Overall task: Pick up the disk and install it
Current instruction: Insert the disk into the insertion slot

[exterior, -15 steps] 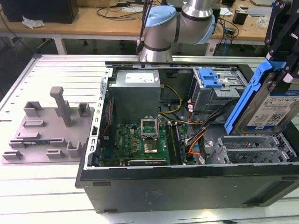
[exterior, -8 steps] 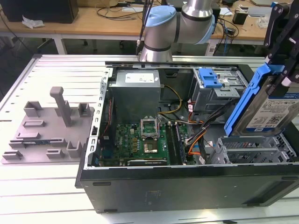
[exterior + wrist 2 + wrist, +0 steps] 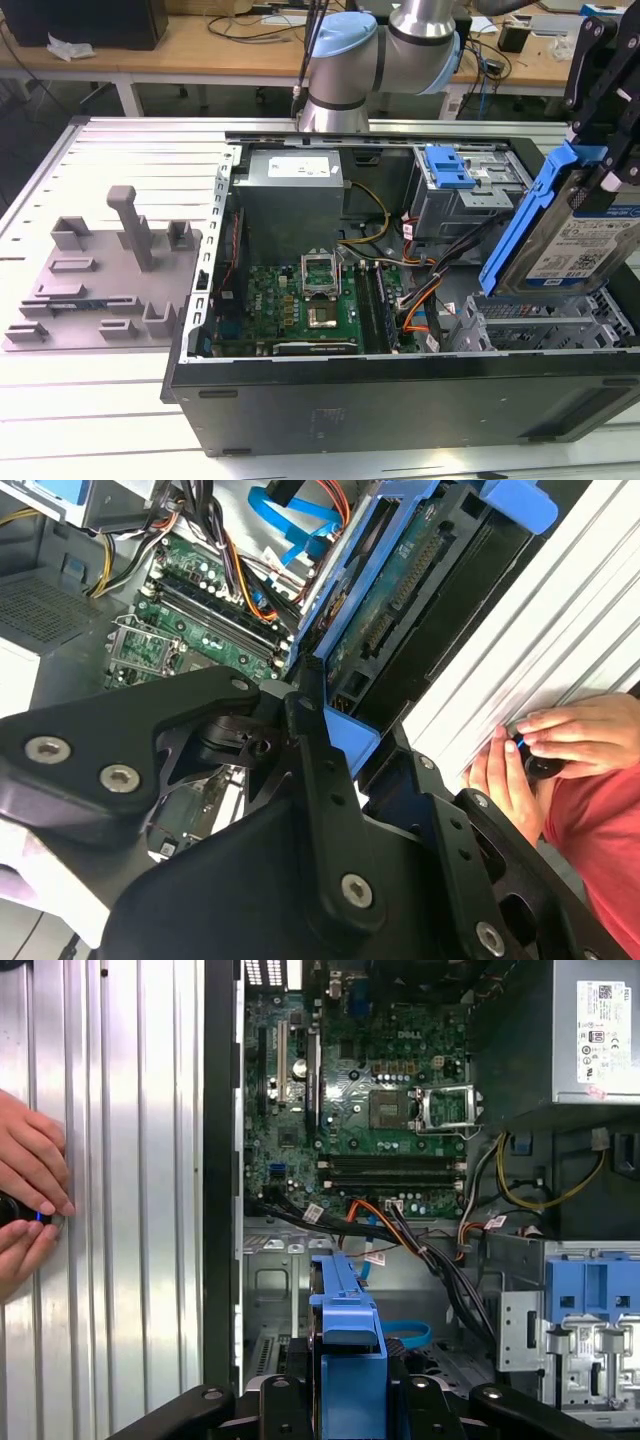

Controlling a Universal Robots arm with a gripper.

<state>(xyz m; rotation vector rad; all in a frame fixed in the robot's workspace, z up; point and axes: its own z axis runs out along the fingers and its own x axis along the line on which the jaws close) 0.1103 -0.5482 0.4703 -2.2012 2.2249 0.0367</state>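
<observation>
aloft, the gripper (image 3: 600,140) is clamped on the disk (image 3: 570,235), a silver drive in a blue carrier, holding it tilted on edge above the end of the open computer case (image 3: 330,400) at the exterior view's right. the case lies on a ribbed metal table (image 3: 130,140), its motherboard (image 3: 300,300) exposed. a grey fixture plate (image 3: 100,275) sits near the table's edge at the exterior view's left. in the first wrist view, a person's hands (image 3: 25,1200) are on the table beside the case.

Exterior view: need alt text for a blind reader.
The gripper holds the disk, in its blue frame, tilted above the open computer case at the exterior view's right. Its motherboard is exposed; a grey fixture sits on the table.
</observation>
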